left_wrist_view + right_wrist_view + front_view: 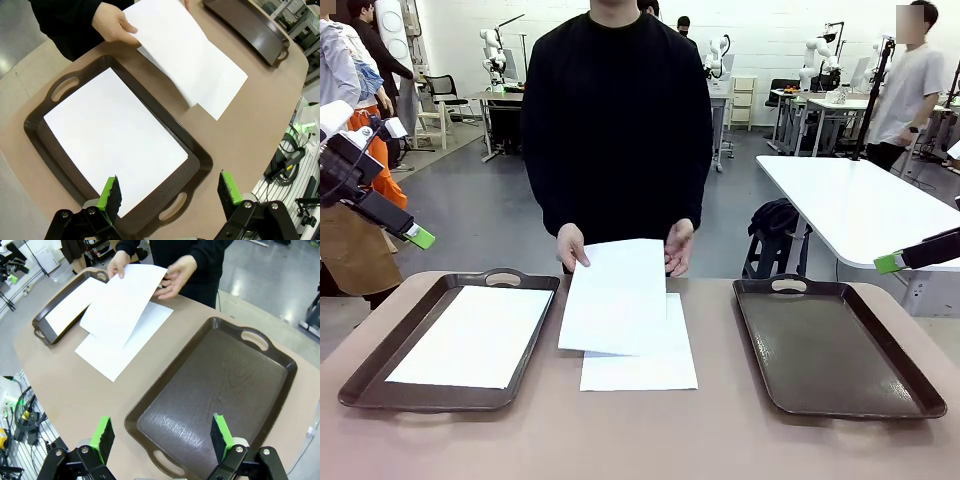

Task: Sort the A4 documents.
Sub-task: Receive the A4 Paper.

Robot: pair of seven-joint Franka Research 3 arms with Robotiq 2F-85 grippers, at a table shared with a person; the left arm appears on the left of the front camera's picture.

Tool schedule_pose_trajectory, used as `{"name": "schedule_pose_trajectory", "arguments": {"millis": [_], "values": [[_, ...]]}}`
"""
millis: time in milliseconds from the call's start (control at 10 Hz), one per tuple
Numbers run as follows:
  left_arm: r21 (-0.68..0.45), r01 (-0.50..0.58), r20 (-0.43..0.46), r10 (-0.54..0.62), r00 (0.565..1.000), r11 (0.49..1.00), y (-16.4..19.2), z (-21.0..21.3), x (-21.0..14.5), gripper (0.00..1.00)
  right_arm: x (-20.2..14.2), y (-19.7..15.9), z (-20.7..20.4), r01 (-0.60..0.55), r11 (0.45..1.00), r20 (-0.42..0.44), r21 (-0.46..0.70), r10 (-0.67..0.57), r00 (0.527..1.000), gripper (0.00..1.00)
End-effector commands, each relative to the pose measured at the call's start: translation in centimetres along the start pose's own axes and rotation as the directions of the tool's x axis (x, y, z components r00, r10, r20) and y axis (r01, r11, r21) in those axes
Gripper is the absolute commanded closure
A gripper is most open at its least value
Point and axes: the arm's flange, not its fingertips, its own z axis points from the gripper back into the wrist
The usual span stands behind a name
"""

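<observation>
A white A4 sheet [472, 335] lies flat in the left brown tray [380, 368]. Between the trays, a second A4 sheet [650, 370] rests on the table, and the person's hands [571, 245] hold a third A4 sheet [615, 295] tilted above it. The right brown tray [830, 345] holds nothing. My left gripper [170, 192] hangs open high above the left tray's near end [172, 210]. My right gripper [162, 437] is open above the right tray's near end [165, 460]. In the front view a green pad of the left gripper [420, 237] and of the right gripper [890, 263] shows at each side.
The person in black [617, 120] stands at the far edge of the tan table [640, 440]. A white table [860, 205] and a dark bag [775, 225] sit behind on the right. Other people stand in the background.
</observation>
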Motion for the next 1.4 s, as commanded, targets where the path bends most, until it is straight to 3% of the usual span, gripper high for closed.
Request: {"name": "schedule_pose_trajectory", "arguments": {"millis": [0,1300], "values": [[0.000,0.000,-0.001,0.000,1.000,1.000,0.02,-0.03,-0.01,0.00,-0.07,-0.14,-0.21,0.003,1.000,0.008,0.019,-0.004,1.000,0.00],[0.000,0.000,-0.001,0.000,1.000,1.000,0.02,-0.03,-0.01,0.00,-0.07,-0.14,-0.21,0.003,1.000,0.008,0.019,-0.004,1.000,0.00]]}}
